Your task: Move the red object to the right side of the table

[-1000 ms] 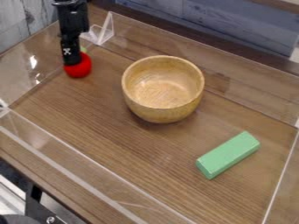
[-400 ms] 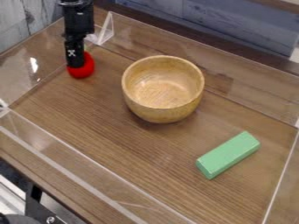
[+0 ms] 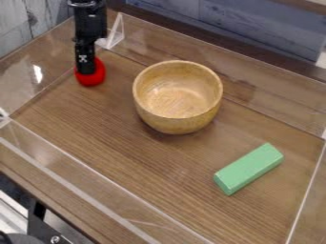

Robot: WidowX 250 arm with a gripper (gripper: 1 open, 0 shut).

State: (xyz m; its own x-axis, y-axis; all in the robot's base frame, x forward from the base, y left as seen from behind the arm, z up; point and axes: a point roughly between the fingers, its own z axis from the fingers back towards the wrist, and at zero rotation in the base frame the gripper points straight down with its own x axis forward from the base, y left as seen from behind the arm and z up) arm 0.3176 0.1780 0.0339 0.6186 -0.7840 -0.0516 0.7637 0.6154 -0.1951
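The red object is a small red toy at the far left of the dark wood table. My black gripper comes straight down onto its top, and the fingers hide the toy's upper part. The jaws look shut on the red object, which still rests on the tabletop. Only its red lower half shows below the fingertips.
A light wooden bowl stands in the middle, just right of the gripper. A green rectangular block lies near the right front. Clear acrylic walls edge the tabletop, one close to the gripper's left.
The gripper and the red object have shifted slightly to the right together. The bowl and the block have not moved.
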